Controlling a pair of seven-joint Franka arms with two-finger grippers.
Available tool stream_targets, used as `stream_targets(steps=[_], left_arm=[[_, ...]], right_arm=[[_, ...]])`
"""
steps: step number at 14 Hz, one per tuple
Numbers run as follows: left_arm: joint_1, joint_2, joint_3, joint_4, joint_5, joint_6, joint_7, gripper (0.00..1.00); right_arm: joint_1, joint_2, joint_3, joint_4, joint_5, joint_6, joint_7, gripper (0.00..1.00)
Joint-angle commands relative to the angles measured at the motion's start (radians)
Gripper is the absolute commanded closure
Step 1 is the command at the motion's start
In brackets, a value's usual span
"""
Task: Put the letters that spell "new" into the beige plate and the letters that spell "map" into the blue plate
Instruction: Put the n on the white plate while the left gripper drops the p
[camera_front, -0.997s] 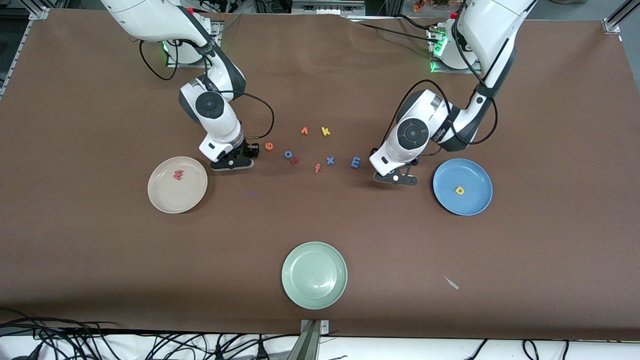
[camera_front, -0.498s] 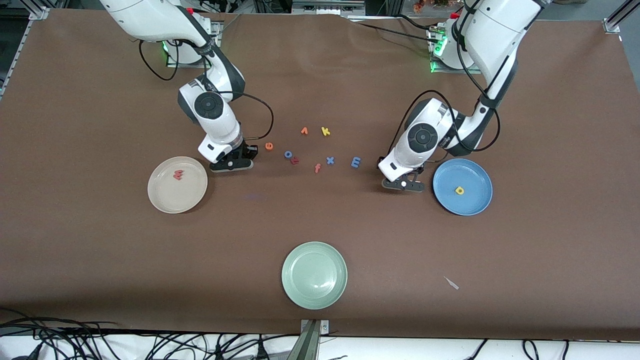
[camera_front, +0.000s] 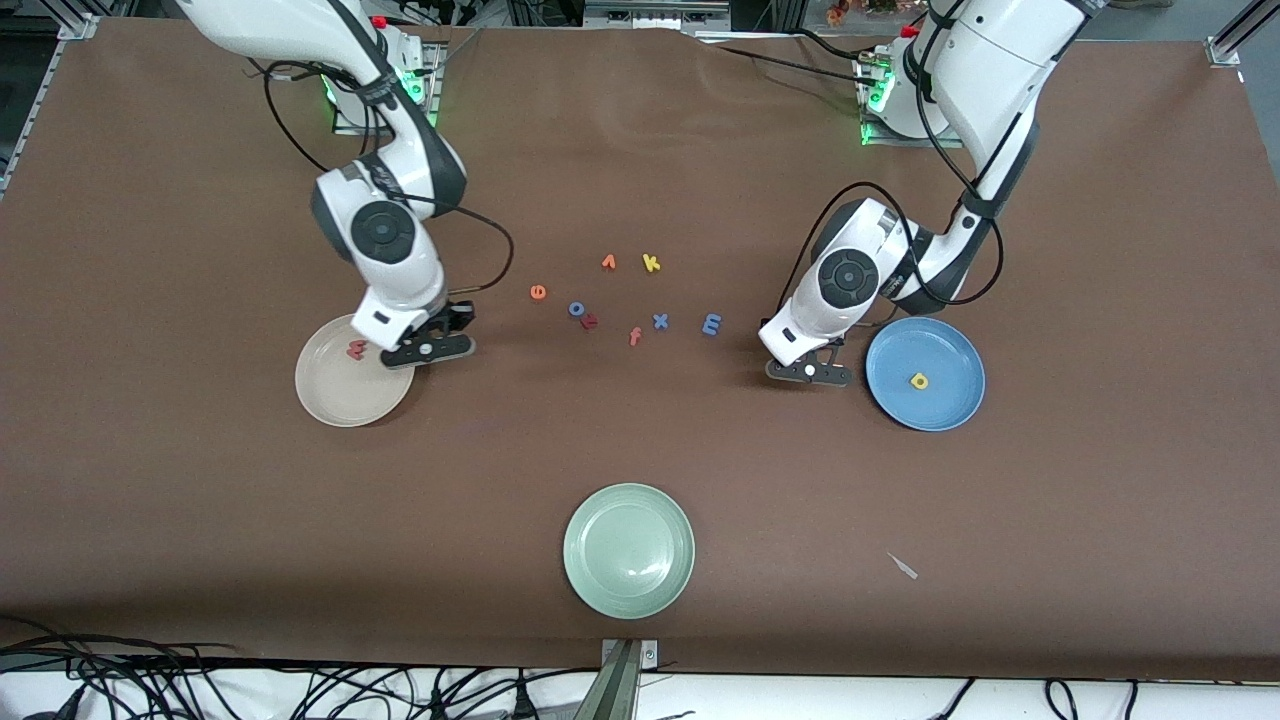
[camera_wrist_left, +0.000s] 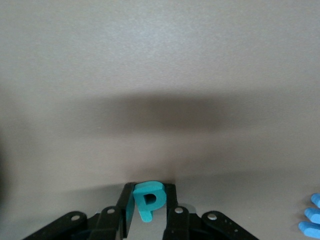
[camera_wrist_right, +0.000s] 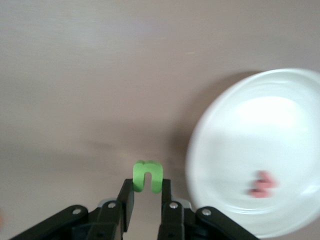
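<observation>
The teal p (camera_wrist_left: 148, 200) is clamped in the left claw (camera_front: 808, 372) low over the desk (camera_front: 640, 450) beside the blue plate (camera_front: 925, 350), while the green n (camera_wrist_right: 147, 176) is pinched in the right claw (camera_front: 428, 350) over the beige plate's (camera_front: 340, 400) rim.

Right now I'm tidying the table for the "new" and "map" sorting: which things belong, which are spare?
Belong:
beige plate, pink w in it
blue plate, yellow a in it
green n, right gripper
teal p, left gripper
orange e
blue m

Spare:
green plate
k, v, o, f, x
</observation>
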Motion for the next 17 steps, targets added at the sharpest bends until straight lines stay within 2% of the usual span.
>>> stream_targets(steps=[1,4,5,6,7,8,9,11,12,14,17], left_arm=[[0.046,-0.065,-0.005,0.069,0.037,-0.177,0.080,1.00],[0.128,-0.080,-0.005,0.125,0.037,-0.290,0.256,1.00],[0.156,-0.080,0.000,0.126,0.037,-0.290,0.320,1.00],[0.197,-0.080,-0.002,0.128,0.037,-0.290,0.391,0.97],[0.222,-0.080,-0.002,0.129,0.037,-0.290,0.452,0.80],[0.231,-0.080,-0.002,0.129,0.037,-0.290,0.474,0.13],[0.233,-0.082,-0.006,0.129,0.036,-0.290,0.471,0.00],[0.215,-0.092,-0.028,0.129,0.034,-0.291,0.445,0.00],[0.213,-0.091,-0.069,0.129,0.033,-0.291,0.386,0.00],[0.190,-0.083,-0.132,0.131,0.031,-0.285,0.192,0.00],[0.056,-0.034,-0.138,0.175,0.033,-0.274,-0.025,0.00]], right_arm=[[-0.005,-0.080,-0.082,-0.094,-0.009,0.008,-0.121,0.85],[-0.005,-0.112,-0.151,-0.168,-0.002,0.069,-0.195,0.82],[-0.007,-0.108,-0.154,-0.171,0.003,0.077,-0.198,0.74],[-0.005,-0.101,-0.154,-0.171,0.013,0.077,-0.196,0.55],[-0.005,-0.100,-0.154,-0.170,0.039,0.075,-0.195,0.42],[-0.005,-0.098,-0.153,-0.170,0.064,0.074,-0.195,0.35],[-0.004,-0.098,-0.148,-0.167,0.070,0.072,-0.186,0.32],[0.001,-0.098,-0.139,-0.165,0.072,0.069,-0.157,0.29],[0.002,-0.098,-0.111,-0.164,0.072,0.069,-0.106,0.29],[0.004,-0.098,-0.029,-0.164,0.072,0.066,0.039,0.28],[0.004,-0.098,0.114,-0.164,0.073,0.067,0.248,0.25]])
